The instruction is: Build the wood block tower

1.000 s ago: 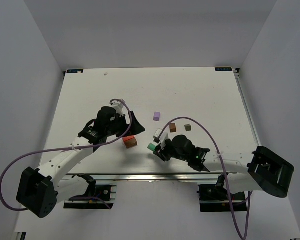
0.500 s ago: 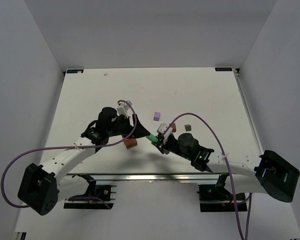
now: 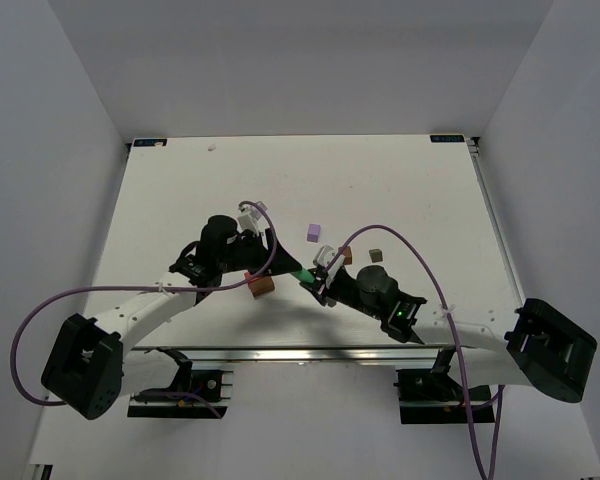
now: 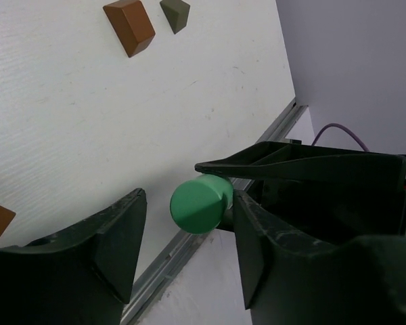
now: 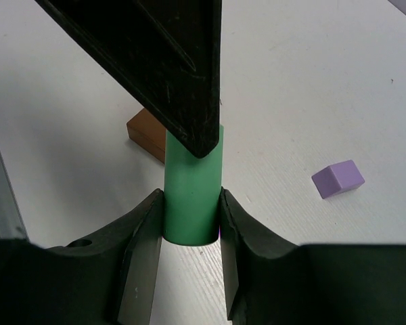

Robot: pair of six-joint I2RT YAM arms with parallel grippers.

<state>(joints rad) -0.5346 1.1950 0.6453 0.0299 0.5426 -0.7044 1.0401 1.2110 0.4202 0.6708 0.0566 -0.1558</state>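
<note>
My right gripper [image 5: 189, 203] is shut on the green block [image 5: 193, 183], a short cylinder, and holds it above the table; it also shows in the top view [image 3: 302, 275]. My left gripper [image 4: 188, 206] is open, its fingers either side of the green block's end [image 4: 201, 203], which lies close to the right finger [image 4: 257, 244]. In the top view the left gripper [image 3: 283, 262] meets the right gripper [image 3: 315, 283] at mid-table. A red-orange block with a brown block [image 3: 261, 286] lies just below them. The lilac block [image 3: 313, 232], a brown block [image 3: 346, 255] and the dark grey-brown block [image 3: 376, 256] lie apart.
The table's metal front rail [image 3: 300, 352] runs below both arms. Purple cables [image 3: 400, 250] loop over each arm. The lilac block [image 5: 337, 179] lies right of the green block in the right wrist view, with a brown block [image 5: 145, 135] behind it.
My right gripper has lifted the green block off the table and carried it up. My left gripper has swung right until its open fingers straddle the block's end.
</note>
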